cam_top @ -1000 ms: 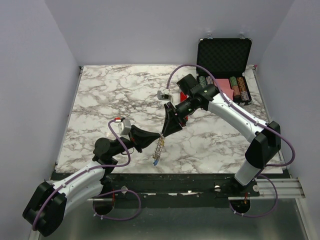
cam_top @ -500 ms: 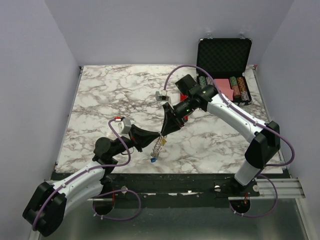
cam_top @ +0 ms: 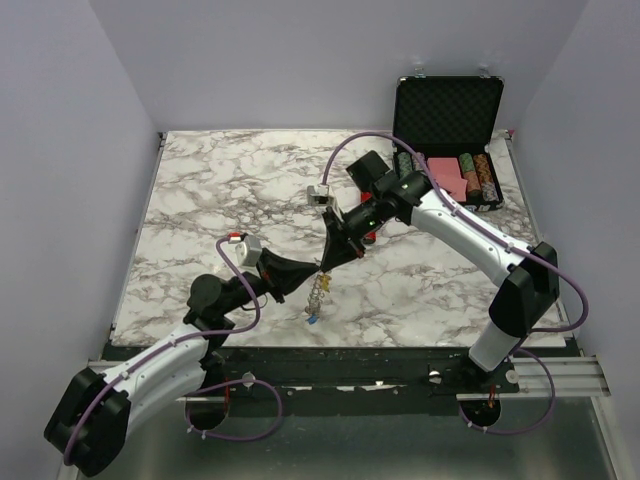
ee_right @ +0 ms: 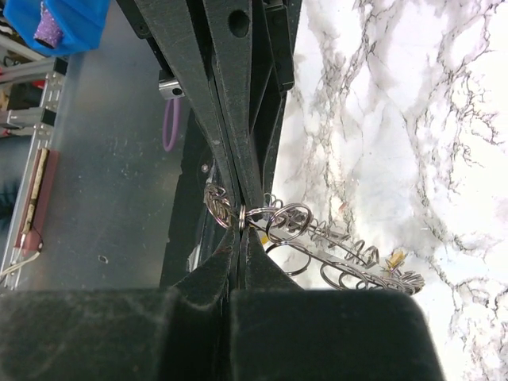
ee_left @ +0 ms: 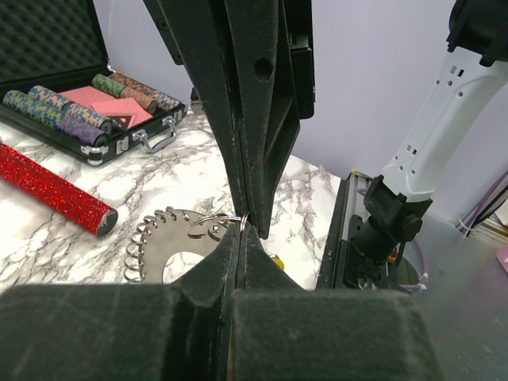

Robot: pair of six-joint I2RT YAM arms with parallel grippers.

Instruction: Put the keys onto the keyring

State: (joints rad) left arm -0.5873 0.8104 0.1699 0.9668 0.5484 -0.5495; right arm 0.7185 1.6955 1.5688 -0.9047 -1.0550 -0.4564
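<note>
Jaws on both are clamped tight on the keyring (cam_top: 318, 294) — left gripper (cam_top: 311, 273) and right gripper (cam_top: 324, 263) meet tip to tip, blue-headed key (cam_top: 312, 320) dangling at its end.

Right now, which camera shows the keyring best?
The right wrist view: the keyring stretches out sideways, its wire loops clear against the marble table. The left wrist view shows the keyring only in part, the rest hidden behind the left gripper. In the top external view the keyring is a tiny silvery tangle.
</note>
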